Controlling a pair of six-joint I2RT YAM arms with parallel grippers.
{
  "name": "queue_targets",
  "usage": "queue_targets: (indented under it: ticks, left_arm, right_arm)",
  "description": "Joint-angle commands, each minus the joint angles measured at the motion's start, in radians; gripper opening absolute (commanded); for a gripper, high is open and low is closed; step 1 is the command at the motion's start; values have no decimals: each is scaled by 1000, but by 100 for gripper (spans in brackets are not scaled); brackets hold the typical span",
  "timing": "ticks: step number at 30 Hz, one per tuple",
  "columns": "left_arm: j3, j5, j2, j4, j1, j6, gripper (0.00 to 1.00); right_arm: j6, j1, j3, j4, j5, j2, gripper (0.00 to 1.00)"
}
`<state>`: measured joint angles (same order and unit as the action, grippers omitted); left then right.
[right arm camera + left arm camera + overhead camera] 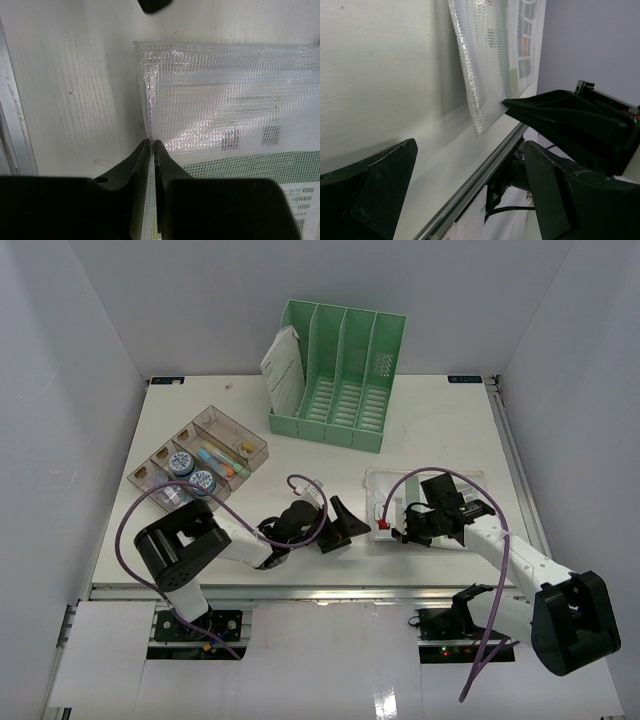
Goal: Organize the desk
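Note:
The desk (430, 420) is a white tabletop. On its right front part lies a clear mesh pouch (440, 490) with printed sheets inside. My right gripper (400, 530) is shut on the pouch's front edge, near its left corner. In the right wrist view the jaws (151, 142) pinch the seam of the mesh pouch (230, 100) just above the desk (75, 75). My left gripper (348, 524) stands open just left of the pouch, holding nothing. The left wrist view shows its fingers (375, 190) spread wide over the desk (380, 75), with the pouch (490, 60) and the right gripper (570, 120) ahead.
A green file rack (345, 380) stands at the back with a white booklet (283, 365) in its left slot. A clear compartment box (200, 465) with small items sits at the left. A metal rail (300, 590) runs along the front edge.

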<state>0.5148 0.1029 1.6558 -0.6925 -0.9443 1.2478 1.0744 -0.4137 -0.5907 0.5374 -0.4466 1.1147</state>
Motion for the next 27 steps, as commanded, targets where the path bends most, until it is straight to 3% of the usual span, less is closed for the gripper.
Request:
queue_targets:
  ticks: [1,10,14,15,18,23,27]
  left_arm:
    - [86,68,80,-85,0,69,98]
    - [205,129,254,-183,-8,168,95]
    - [235,110,265,-108,-13,149,93]
    - [231,95,236,-87,-13,125,93]
    - [212,-15,121,84,-13,28,96]
    - [189,-203,-72,298,-7,-111,98]
    - [144,-265,-183,390,10,-163,98]
  right_arm:
    - [-28,-2,-8,50,-94,-45,14]
    - [-96,-17,-44,26,-188,-62,14]
    - [-90,-20,-53,26,-157,-60,17]
    - [-76,-19,-51,39,-137,-56,20]
    - [-19,-19,-12,53,-70,-65,53]
    - [17,-17,98,-53,27,-175,92]
    - [18,-17,159,-159,71,-191,90]
